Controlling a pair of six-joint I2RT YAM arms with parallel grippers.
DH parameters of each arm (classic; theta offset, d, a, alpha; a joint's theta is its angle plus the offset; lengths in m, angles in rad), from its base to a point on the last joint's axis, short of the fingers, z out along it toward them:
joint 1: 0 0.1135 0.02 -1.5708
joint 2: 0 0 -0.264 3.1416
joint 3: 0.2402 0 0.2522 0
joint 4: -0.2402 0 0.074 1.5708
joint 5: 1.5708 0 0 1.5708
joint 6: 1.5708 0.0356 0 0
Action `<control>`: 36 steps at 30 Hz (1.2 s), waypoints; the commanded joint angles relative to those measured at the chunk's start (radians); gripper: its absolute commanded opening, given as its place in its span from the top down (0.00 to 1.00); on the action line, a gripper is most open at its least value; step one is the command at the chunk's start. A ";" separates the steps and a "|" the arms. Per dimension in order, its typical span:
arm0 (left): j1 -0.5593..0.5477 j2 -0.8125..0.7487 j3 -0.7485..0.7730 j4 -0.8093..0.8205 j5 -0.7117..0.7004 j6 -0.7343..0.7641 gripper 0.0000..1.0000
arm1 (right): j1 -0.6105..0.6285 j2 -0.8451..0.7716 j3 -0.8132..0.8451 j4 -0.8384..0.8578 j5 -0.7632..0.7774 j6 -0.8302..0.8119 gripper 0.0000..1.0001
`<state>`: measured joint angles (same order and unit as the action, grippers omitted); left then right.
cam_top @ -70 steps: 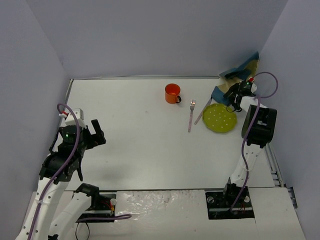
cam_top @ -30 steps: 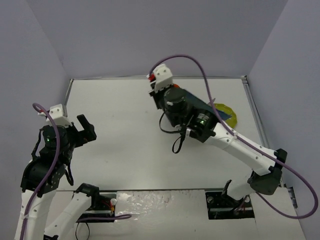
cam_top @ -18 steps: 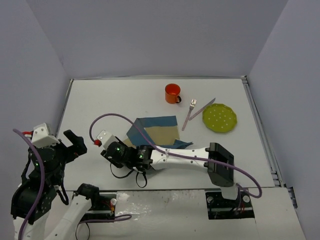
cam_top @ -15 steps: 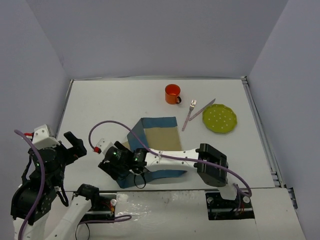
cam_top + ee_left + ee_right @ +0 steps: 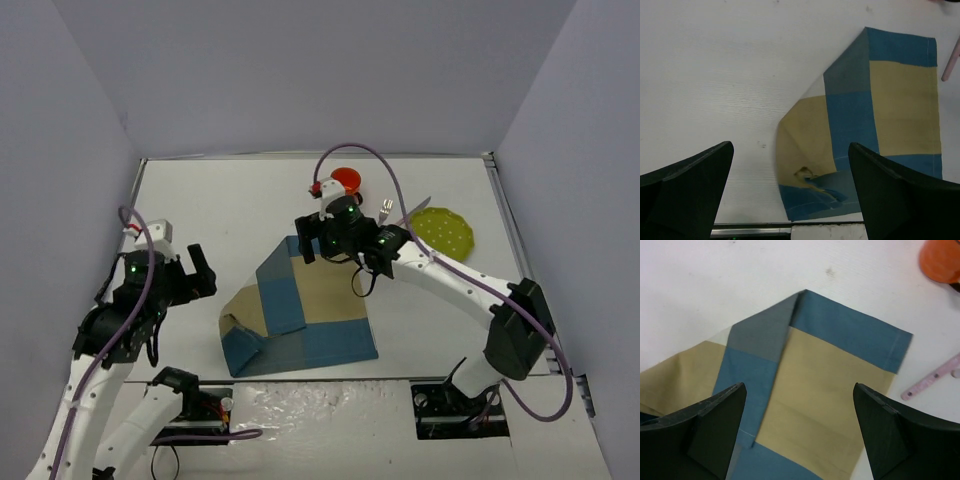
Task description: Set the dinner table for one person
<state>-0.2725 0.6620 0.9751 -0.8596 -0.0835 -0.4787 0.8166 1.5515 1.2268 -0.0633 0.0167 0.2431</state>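
Observation:
The white dinner table [image 5: 220, 200] bears a blue-and-tan checked placemat [image 5: 325, 320] near its front edge; the mat's left side is folded over and bunched at the near left corner [image 5: 810, 175]. Above the mat's far edge hangs my right gripper [image 5: 305, 243], open, nothing between its fingers [image 5: 705, 430]; below it show the placemat [image 5: 840, 385] and its folded flap. My left gripper [image 5: 195, 270] hovers open, left of the mat, holding nothing. Its wrist view shows the placemat [image 5: 900, 110] ahead, between the jaws [image 5: 790, 195].
An orange cup [image 5: 348, 180] stands at the back, partly behind my right wrist. To its right lie a pink-handled fork [image 5: 385, 210], a knife [image 5: 415, 208] and a green plate [image 5: 445, 232]. The table's metal front edge [image 5: 750, 231] runs just below the mat.
My right gripper opened, let go of the placemat near the front edge, and drew back to the mat's far edge. The left arm shifted up and to the right.

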 commanded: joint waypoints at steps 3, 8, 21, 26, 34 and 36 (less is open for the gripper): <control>-0.031 0.185 0.095 0.190 0.161 0.088 0.03 | -0.041 -0.105 -0.101 0.019 -0.040 0.024 0.16; -0.224 0.305 0.092 0.249 0.103 0.041 0.03 | -0.179 -0.099 -0.197 0.017 0.026 0.164 0.17; -0.673 0.798 0.111 0.369 -0.266 -0.079 0.10 | -0.264 -0.103 -0.290 0.019 0.050 0.303 0.18; -0.688 0.880 0.092 0.421 -0.225 -0.091 0.19 | -0.264 -0.108 -0.308 0.020 0.050 0.316 0.18; -0.710 0.975 0.101 0.413 -0.156 -0.153 0.32 | -0.263 -0.127 -0.343 0.024 0.065 0.334 0.18; -0.716 0.980 0.099 0.406 -0.160 -0.166 0.34 | -0.261 -0.129 -0.352 0.028 0.062 0.334 0.18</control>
<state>-0.9745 1.6571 1.0454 -0.4754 -0.2464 -0.5912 0.5496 1.4664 0.8868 -0.0699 0.0482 0.5559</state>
